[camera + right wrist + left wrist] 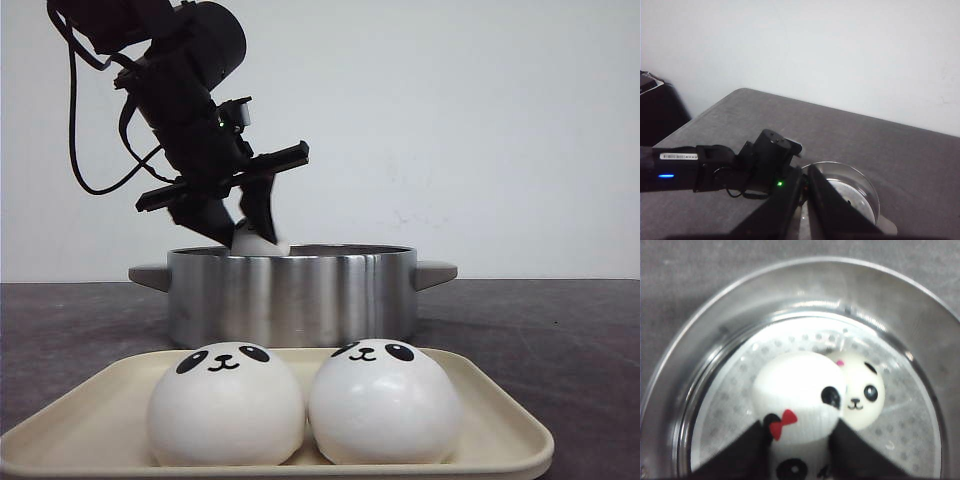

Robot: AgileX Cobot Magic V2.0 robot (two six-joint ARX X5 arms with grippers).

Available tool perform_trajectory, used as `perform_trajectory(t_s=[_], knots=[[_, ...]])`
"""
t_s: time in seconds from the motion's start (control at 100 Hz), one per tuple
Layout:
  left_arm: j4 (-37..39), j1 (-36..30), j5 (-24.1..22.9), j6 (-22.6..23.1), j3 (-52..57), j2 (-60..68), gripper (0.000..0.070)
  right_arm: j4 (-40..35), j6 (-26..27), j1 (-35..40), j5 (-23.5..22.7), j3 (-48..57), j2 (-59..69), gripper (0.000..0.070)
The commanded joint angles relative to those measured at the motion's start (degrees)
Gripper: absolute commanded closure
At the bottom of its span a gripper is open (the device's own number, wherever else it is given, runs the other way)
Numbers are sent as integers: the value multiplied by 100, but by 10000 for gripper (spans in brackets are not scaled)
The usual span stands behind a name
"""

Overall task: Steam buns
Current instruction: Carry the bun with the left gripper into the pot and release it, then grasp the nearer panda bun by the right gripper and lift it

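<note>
Buns (225, 402) looked soft, light and smooth, so the left gripper (799, 450) pinched one (797, 400) gently by its sides above the pot (290, 292), while the right gripper was shut.

Front cam was evenly lit, soft diffuse light, wall bright w/o blowing out. I saw vertical glare streaks on the pot (290, 297) wall and soft sheen on the two buns (305, 405) on the tray (500, 420); shadows under them were faint. Tray's near edge was slightly soft. Left wrist cam was blurry overall, esp. the held bun (797, 405) and dark fingers (747, 452) close to the lens; pot rim showed white glare patches. Right wrist cam was dimmer, grainy, bench (900, 155) grey and flat, near fingers (832, 210) out of focus and nearly black.
</note>
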Motion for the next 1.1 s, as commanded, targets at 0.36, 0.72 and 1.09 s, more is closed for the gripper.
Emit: perform_trajectory(t_s=[0.36,0.72,1.09], knots=[[-1014,-9,9,125,518,-133,153,-1211,24,-20,431,-251,223,688],[-1364,-52,-4,118,531,-2140,154,-461,1473,-238,-1325,-3213,282,687],[-1996,-107,-4,122,531,-3965,154,868,2269,-11,-2551,-4601,1191,206]])
